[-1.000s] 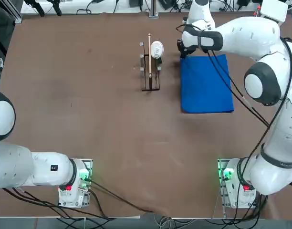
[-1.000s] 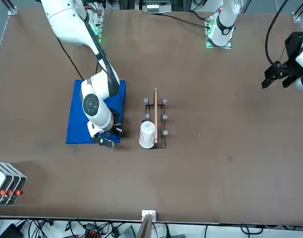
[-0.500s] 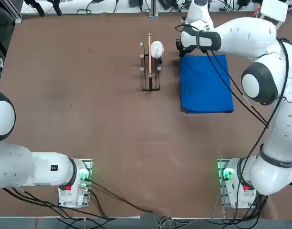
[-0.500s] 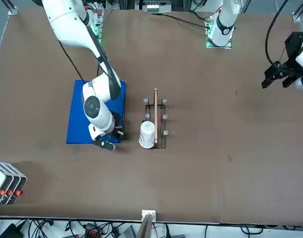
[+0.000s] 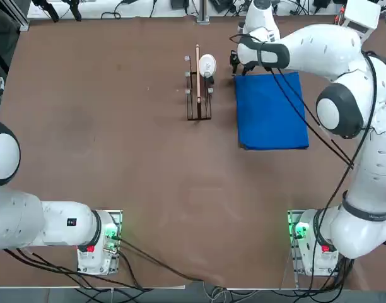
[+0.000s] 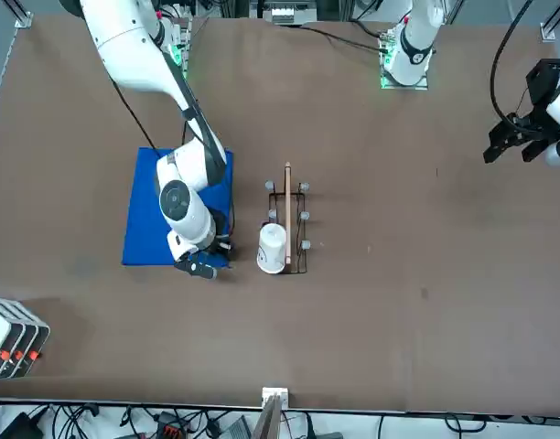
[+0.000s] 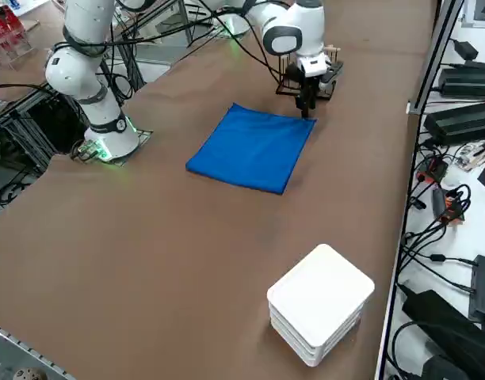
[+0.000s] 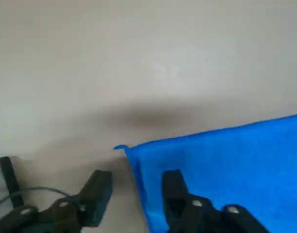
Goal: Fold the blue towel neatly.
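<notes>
Since the earlier frame, the right gripper (image 8: 139, 199) has moved a little toward the middle of the table (image 5: 161, 170). Its two fingers stand wide apart, with nothing between them, at the far inner corner of the blue towel (image 5: 269, 113). The towel lies flat, as a rectangle, near the far edge of the table, toward the far right corner. Just beside it, on its left, is the dark wire rack (image 5: 199, 107), with a white cup (image 6: 272, 249) at it.
</notes>
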Robot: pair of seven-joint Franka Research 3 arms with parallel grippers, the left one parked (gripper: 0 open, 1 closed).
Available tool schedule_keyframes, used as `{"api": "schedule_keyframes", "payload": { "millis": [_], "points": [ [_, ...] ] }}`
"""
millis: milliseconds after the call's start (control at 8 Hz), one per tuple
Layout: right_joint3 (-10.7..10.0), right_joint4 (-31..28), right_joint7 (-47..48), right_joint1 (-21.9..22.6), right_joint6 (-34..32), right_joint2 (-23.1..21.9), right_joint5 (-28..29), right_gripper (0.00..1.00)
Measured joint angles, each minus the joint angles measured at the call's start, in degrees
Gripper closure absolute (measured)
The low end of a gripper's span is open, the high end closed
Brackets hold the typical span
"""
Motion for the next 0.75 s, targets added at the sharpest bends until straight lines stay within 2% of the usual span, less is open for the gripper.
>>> {"api": "schedule_keyframes", "payload": {
  "millis": [250, 500, 750],
  "points": [
    [-0.5, 1.9, -0.4, -0.1, -4.7, -1.1, -2.3, 0.00],
    [-1.1, 3.8, -3.6, -0.9, -12.6, -5.5, -3.4, 0.00],
    [-1.5, 4.1, -10.9, -4.1, -19.5, -11.4, -3.5, 0.00]
  ]
}}
